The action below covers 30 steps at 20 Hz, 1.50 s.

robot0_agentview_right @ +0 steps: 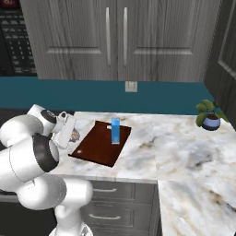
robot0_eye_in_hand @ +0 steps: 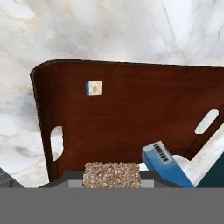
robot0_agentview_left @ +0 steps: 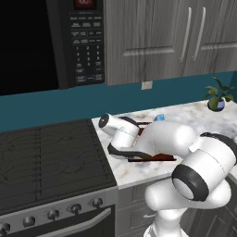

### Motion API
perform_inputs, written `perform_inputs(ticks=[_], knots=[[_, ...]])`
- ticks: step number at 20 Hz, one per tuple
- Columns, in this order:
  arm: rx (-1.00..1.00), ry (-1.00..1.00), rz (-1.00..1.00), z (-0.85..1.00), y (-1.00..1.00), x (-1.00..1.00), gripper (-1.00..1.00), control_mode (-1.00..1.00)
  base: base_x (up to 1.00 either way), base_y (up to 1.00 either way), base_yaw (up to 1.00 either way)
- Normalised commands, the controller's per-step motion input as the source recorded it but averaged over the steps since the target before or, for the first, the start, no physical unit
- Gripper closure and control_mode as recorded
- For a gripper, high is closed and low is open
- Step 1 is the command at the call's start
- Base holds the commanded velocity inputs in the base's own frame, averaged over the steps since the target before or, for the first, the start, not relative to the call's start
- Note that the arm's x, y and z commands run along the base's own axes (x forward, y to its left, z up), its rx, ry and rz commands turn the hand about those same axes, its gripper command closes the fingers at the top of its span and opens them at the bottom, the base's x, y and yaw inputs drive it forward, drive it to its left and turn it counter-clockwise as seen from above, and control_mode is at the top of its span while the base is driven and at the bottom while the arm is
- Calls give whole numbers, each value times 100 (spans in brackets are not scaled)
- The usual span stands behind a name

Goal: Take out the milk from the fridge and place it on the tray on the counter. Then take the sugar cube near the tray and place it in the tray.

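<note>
The blue milk (robot0_agentview_right: 115,130) carton stands upright on the dark reddish-brown tray (robot0_agentview_right: 99,147), which lies on the marbled counter (robot0_agentview_right: 184,152). In the hand view the milk (robot0_eye_in_hand: 164,164) sits at the lower right of the tray (robot0_eye_in_hand: 131,109). My gripper (robot0_agentview_right: 73,134) hovers over the tray's left edge, shut on the tan speckled sugar cube (robot0_eye_in_hand: 111,174), which sits between the dark fingertips (robot0_eye_in_hand: 65,178). In the left base view the arm hides most of the tray (robot0_agentview_left: 162,158), and the milk (robot0_agentview_left: 159,118) peeks out behind it. The fridge is out of view.
A small pale square piece (robot0_eye_in_hand: 93,88) lies on the tray away from the milk. A black stove top (robot0_agentview_left: 46,157) borders the counter on the left, under a microwave (robot0_agentview_left: 69,41). A potted plant (robot0_agentview_right: 209,117) stands at the counter's back right. Grey cabinets hang above.
</note>
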Motion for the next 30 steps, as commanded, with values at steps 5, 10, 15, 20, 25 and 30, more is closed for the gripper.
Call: perform_inputs(ticks=[5, 10, 15, 20, 25, 30], knots=[[1, 14, 1, -2, -21, 10, 100, -100, 0, 0, 0], [0, 15, 1, -14, -28, 5, 100, -100, 0, 0, 0], [0, 4, 1, -21, -9, 16, 100, -100, 0, 0, 0], [0, 1, 2, -29, -2, 27, 100, -100, 0, 0, 0], [0, 0, 2, -31, 0, 33, 100, -100, 0, 0, 0], [0, 6, 0, -32, 0, 35, 100, -100, 0, 0, 0]])
